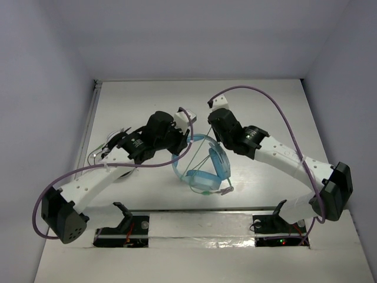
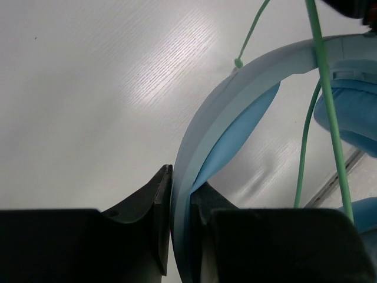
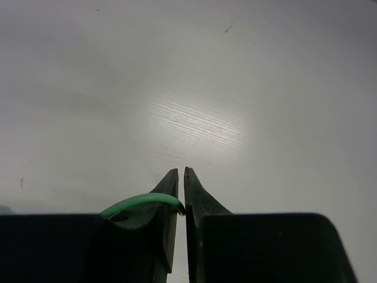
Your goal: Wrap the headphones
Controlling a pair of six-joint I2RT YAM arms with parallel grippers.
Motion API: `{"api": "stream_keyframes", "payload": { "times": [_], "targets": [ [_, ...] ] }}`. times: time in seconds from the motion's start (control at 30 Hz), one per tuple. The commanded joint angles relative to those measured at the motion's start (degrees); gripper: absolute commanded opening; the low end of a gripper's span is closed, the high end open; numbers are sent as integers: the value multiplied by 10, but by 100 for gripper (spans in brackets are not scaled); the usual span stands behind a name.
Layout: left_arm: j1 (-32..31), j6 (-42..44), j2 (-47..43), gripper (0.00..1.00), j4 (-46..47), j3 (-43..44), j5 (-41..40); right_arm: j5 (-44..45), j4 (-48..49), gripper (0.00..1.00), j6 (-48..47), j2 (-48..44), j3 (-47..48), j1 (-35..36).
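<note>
- L arm's left gripper [image 2: 181, 177]: black fingers clamped on the wide headband of the light blue over-ear headphones [image 1: 206, 174], one finger on each face of the band.
- Headphones sit mid white table [image 1: 265, 106], between the 2 arms. Band arches toward the far side, padded ear cups lie together toward the near edge.
- Thin pale green cable [image 2: 321, 71]: strands run across the band's opening and past an ear cup in the L wrist view.
- R arm's right gripper [image 3: 181, 172]: jaws nearly together w/ only a slit between. The green cable curves over one finger into that slit and looks pinched there.
- Purple robot cables [image 1: 277, 112] loop along both arms.
- Small black-and-white coiled cable bundle [image 1: 106, 150] lies at table's L side, partly hidden behind L arm.
</note>
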Motion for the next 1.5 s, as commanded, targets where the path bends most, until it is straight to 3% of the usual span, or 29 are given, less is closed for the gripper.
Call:
{"api": "stream_keyframes", "payload": {
  "times": [0.0, 0.23, 0.37, 0.6, 0.67, 0.73, 0.87, 1.17, 1.2, 1.3, 1.33, 1.47],
  "targets": [
    [15, -14, -50, 0, 52, 24, 75, -12, 58, 14, 22, -26, -23, -9],
    [38, -47, -59, 0, 84, 34, 70, -117, 158, 15, 75, -115, -123, -17],
    [38, -69, -73, 0, 109, 37, 66, -224, 303, 18, 97, -185, -208, -35],
    [38, -94, -83, 0, 135, 48, 86, -323, 450, 45, 124, -220, -299, -95],
    [38, -95, -84, 0, 134, 56, 91, -353, 478, 46, 132, -224, -316, -117],
    [38, -98, -83, 0, 133, 66, 93, -381, 496, 54, 134, -222, -326, -123],
    [38, -107, -83, 0, 139, 76, 98, -415, 545, 56, 144, -201, -348, -128],
    [38, -133, -83, 0, 141, 106, 72, -437, 605, 43, 182, -195, -413, -128],
    [38, -138, -83, 0, 144, 106, 66, -436, 607, 34, 186, -199, -418, -128],
    [38, -154, -75, 0, 155, 105, 43, -444, 610, 23, 204, -205, -436, -128],
    [38, -161, -69, 0, 156, 104, 29, -446, 611, 8, 210, -207, -440, -128],
    [38, -209, -50, 0, 197, 83, -37, -444, 610, 0, 252, -215, -463, -128]
  ]
}}
